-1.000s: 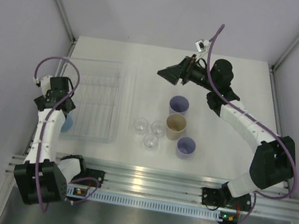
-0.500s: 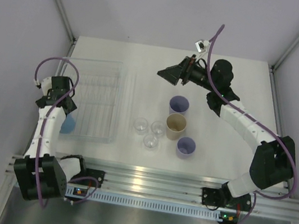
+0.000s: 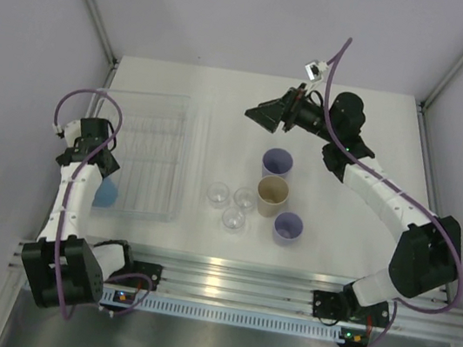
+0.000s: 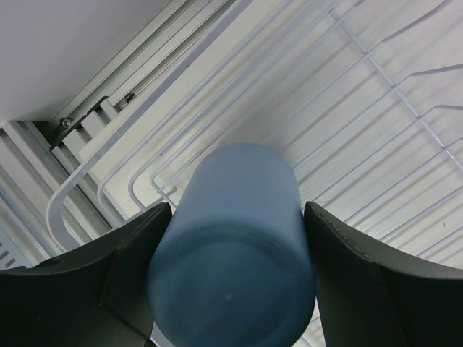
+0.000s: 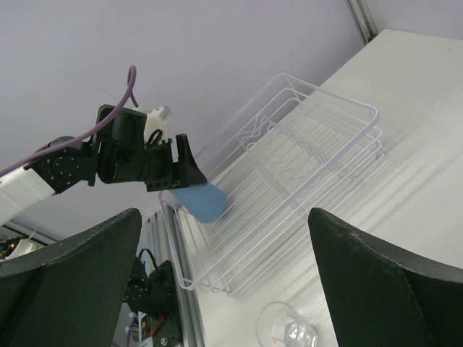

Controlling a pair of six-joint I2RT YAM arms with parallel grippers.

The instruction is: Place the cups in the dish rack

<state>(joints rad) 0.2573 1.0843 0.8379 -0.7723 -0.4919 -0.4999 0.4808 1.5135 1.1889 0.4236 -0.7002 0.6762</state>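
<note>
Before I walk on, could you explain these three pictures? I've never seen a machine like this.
This is a robot with a left arm and a right arm, both bolted at the near edge of a table. Each arm ends in a two-finger gripper. The wide picture comes from a fixed camera above and behind the arms. The other two come from small cameras on the wrists, which is why dark fingers frame those views.

The left gripper is letting go of a blue cup in the near left part of the dish rack. The right gripper hangs open and empty over the far side of the table.

Standing on the table beside the rack are a far lavender cup, a beige cup, a near lavender cup and three small clear cups.
</note>
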